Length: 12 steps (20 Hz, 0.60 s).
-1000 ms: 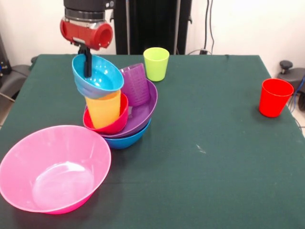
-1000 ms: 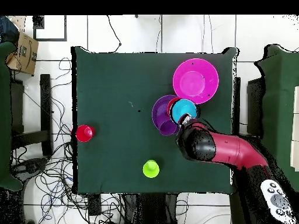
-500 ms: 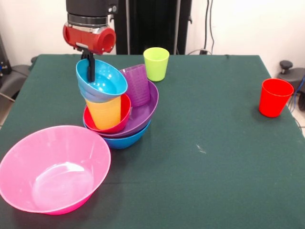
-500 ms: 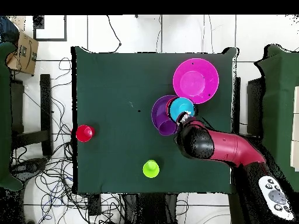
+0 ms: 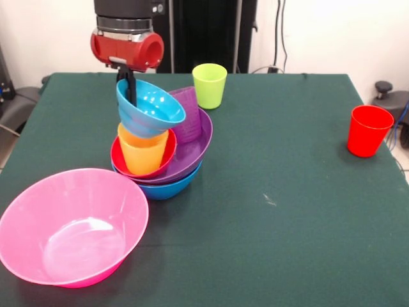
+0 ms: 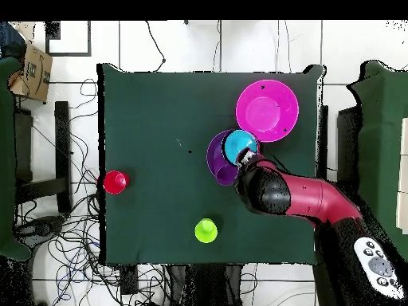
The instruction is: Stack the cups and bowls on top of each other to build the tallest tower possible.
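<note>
The gripper (image 5: pixel 130 86) was clamped on the far-left rim of the round light blue plastic bowl (image 5: pixel 151 109). That bowl sat tilted, mouth toward the right, directly above the yellow plastic tumbler (image 5: pixel 142 152) in the nested tower (image 5: pixel 182 160).

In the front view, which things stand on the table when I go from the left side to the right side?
pink bowl → tower, with the gripper holding its light blue bowl → lime green cup → red cup
</note>
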Motion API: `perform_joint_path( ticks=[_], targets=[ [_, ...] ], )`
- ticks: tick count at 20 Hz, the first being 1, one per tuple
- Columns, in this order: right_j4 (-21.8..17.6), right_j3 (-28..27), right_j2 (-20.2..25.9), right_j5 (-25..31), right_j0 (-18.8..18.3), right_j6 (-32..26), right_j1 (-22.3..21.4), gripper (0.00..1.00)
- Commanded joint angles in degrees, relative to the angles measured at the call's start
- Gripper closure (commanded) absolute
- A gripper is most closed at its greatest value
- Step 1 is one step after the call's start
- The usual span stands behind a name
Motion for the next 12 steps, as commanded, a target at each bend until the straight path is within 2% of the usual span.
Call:
perform_joint_path(
  ticks=[1, 12],
  targets=[
    [-1.05, 5.14, 11.15, -1.33, -2.61, -3.57, -0.24, 1.0],
    [-4.05, 6.36, 12.99, -0.61, -5.96, -4.2, 3.97, 1.0]
  ],
)
